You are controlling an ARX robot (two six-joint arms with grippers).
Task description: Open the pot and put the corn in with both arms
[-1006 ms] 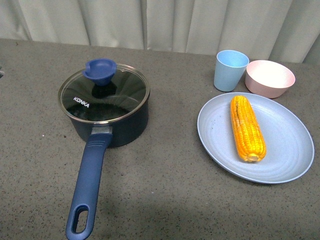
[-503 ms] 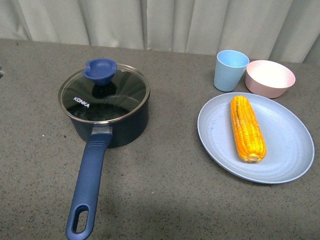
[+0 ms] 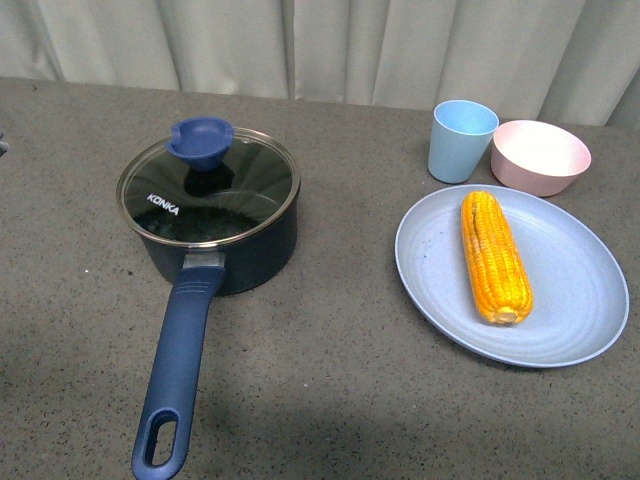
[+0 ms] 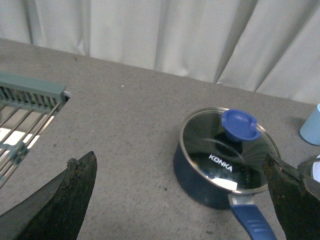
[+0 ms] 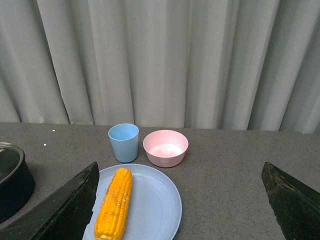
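The pot (image 3: 215,225) stands on the left part of the grey table (image 3: 330,380), and its glass lid (image 3: 208,190) with the blue knob (image 3: 200,138) is on it, closed. The word KONKA is printed on the lid. The long blue handle (image 3: 178,370) of the pot points toward the robot and a little to the left, with the loop hole at the near end. The corn (image 3: 494,257) lies well apart from the pot, on the right, on a pale blue plate (image 3: 560,320). It lies flat on the left half of the plate, with its length running away from the robot. Behind the plate stand a light blue cup (image 3: 461,140) and a pink bowl (image 3: 540,157), just beside each other. A pale curtain (image 3: 400,40) hangs behind the table. In the left wrist view the left jaws are spread wide and grasp nothing; the pot shows between their two dark fingers (image 4: 55,205), farther away. A grey-green rack (image 4: 25,105) is at the edge of this view. The right jaws are also spread wide with nothing in them, and the plate with the corn is seen between their fingers (image 5: 65,210).
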